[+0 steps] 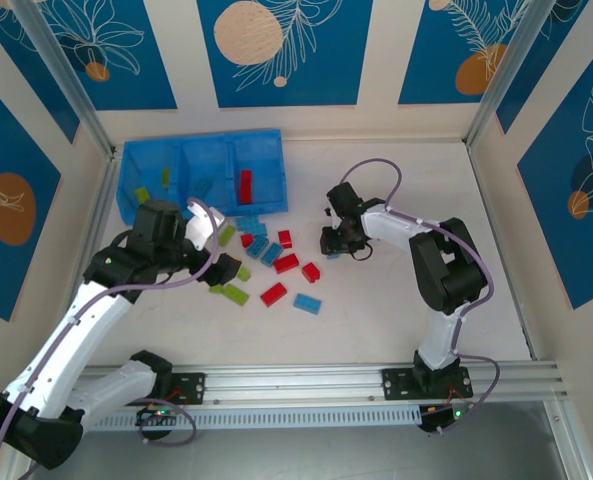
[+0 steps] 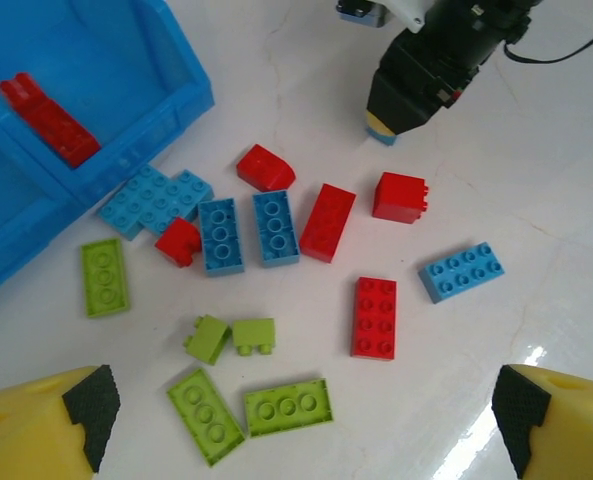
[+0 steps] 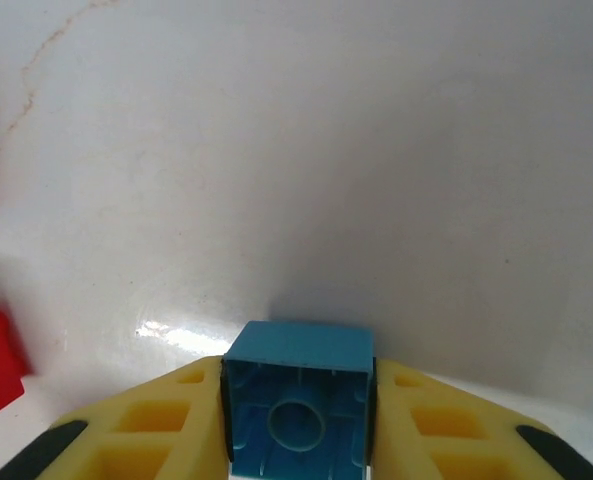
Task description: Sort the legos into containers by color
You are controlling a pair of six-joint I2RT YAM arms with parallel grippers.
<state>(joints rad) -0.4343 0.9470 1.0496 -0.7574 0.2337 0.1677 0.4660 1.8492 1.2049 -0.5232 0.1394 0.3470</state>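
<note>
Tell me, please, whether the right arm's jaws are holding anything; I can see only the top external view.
Observer: Yes, the right jaws are shut on a light blue brick, with its hollow underside facing the wrist camera.
Operator: Thank you. And the left jaws?
Observer: The left jaws are open and empty, above loose lime green bricks on the table.

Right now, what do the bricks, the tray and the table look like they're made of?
Bricks: hard moulded plastic, slight sheen, crisp studs. Tray: thin blue plastic, seemingly translucent, with shiny walls. Table: smooth glossy white, perhaps laminate or stone; it mirrors light and shows faint veins.
</note>
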